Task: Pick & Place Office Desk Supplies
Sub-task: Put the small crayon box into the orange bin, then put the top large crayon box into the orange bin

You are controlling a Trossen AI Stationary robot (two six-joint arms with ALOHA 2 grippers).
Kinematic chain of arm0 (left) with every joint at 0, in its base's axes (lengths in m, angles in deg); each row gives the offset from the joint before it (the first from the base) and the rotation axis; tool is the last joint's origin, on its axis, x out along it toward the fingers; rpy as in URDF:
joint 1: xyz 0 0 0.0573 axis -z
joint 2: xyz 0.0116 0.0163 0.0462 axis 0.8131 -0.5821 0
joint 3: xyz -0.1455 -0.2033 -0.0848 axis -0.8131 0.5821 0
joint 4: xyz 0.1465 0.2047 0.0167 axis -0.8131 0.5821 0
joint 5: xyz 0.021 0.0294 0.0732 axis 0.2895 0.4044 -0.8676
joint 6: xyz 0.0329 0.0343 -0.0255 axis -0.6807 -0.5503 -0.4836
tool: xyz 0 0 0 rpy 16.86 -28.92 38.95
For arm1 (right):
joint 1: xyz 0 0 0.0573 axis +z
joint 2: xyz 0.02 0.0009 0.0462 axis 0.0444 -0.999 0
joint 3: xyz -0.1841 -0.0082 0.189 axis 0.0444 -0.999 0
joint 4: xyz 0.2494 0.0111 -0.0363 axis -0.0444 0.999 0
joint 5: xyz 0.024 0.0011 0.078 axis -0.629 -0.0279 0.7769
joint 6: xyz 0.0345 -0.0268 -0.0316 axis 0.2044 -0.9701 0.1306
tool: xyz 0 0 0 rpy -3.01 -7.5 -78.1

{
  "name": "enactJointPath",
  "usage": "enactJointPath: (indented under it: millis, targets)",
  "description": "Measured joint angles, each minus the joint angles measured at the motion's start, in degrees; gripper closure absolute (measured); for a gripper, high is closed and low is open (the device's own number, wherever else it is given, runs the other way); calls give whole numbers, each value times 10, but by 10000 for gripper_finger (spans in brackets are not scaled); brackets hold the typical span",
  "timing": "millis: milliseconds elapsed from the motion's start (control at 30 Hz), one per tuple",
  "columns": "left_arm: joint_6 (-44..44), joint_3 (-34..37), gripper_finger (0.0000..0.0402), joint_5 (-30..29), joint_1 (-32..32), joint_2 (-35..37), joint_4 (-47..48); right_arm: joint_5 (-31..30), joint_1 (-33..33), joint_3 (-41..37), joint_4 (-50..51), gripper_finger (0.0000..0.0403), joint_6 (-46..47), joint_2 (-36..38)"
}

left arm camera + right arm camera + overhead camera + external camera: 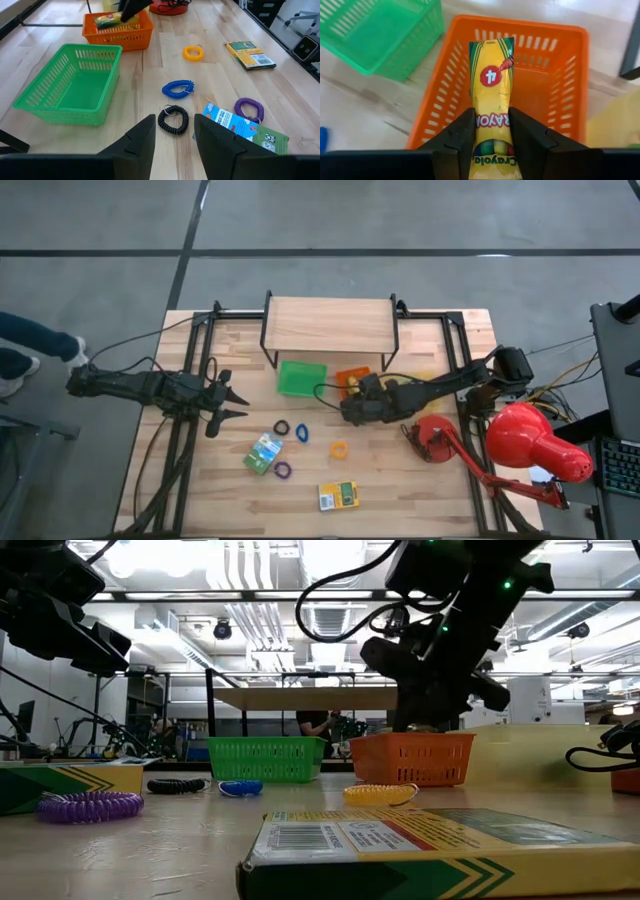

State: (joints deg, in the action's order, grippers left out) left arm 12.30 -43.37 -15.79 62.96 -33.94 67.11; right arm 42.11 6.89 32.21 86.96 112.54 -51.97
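My right gripper (pixel 492 137) is shut on a yellow crayon box (pixel 490 85) over the orange tray (pixel 560 65), which stands next to the green tray (pixel 301 377). My left gripper (pixel 172 135) is open and hovers on the table's left, just short of a black coiled band (pixel 173 120). Blue (pixel 177 89), orange-yellow (pixel 193 52) and purple (pixel 248 109) bands lie flat on the wood. A white-green box (pixel 263 452) and a yellow box (pixel 338 496) also lie flat there. My right gripper pinches the yellow crayon box by its near end (pixel 492 125) between the two fingers (pixel 462 135), one on each long side, the fingers lying along it. It comes slanting down from the table's right. The box's far end (pixel 491 47) points down into the orange tray; whether it touches the floor cannot be told.
A wooden shelf (pixel 330 325) on black legs stands at the far edge behind the trays. A big red desk lamp (pixel 520 435) and its base (pixel 432 440) fill the right side. A yellow tray (pixel 420 380) sits past the orange one. Bare wood lies along the near edge.
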Motion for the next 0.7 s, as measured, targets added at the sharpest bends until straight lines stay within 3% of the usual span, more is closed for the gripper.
enactJointPath:
  millis: [400, 700]
  targets:
    - [0, 0, 259, 0, 0, 0, 0, 5, 0, 1, -14, 205, 0, 0]
    - [0, 0, 259, 0, 0, 0, 0, 5, 0, 4, -14, 193, -12, 0]
